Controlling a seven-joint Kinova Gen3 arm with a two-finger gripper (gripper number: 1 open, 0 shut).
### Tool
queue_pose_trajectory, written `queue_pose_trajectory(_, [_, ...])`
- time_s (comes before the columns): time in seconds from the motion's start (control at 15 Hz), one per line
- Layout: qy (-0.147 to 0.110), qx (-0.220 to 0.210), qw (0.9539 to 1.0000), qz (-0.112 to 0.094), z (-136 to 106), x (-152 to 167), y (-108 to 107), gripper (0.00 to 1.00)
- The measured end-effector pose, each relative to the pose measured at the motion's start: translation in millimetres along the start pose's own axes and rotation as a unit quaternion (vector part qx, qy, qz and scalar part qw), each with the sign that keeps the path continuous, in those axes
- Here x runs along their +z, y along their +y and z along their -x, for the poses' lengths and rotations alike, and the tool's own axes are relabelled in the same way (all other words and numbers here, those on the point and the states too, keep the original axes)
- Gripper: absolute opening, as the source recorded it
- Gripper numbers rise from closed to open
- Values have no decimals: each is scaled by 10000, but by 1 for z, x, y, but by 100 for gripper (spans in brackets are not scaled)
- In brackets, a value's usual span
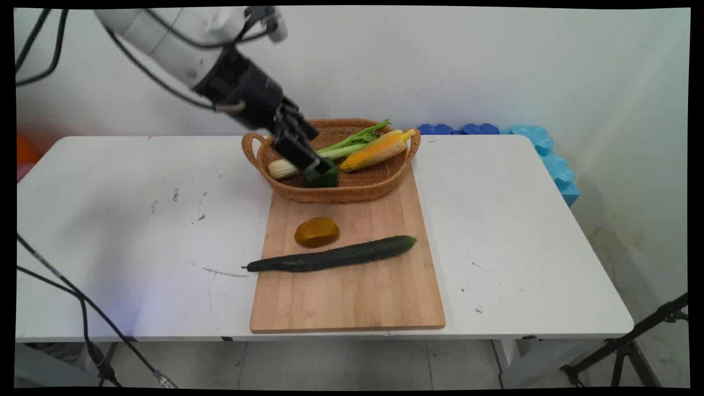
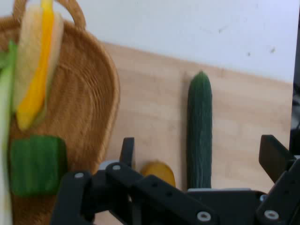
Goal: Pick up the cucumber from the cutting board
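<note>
My gripper hangs over the near left part of a woven basket, tilted down to the right. In the hand view the gripper is open with nothing between its fingers. A dark green vegetable chunk lies in the basket just under the fingertips. In the hand view that green chunk sits left of the left finger, apart from it. A corn cob in its husk and a celery stalk lie in the basket too.
The basket stands on the far end of a wooden cutting board. A long cucumber and a brown-orange lump lie on the board. Blue foam pieces sit behind the table's far right corner.
</note>
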Motion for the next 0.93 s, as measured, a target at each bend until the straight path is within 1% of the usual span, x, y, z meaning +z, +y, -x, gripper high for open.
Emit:
queue_pose_trajectory(0.27, [-161,11,9999,-11,28,24,2,100])
queue_pose_trajectory(0.47, [-266,57,9996,24,50,55,3,100])
queue_pose_trajectory(0.67, [-264,159,9995,113,59,89,7,100])
queue_pose_trajectory(0.93, [-290,279,9990,183,60,131,14,100])
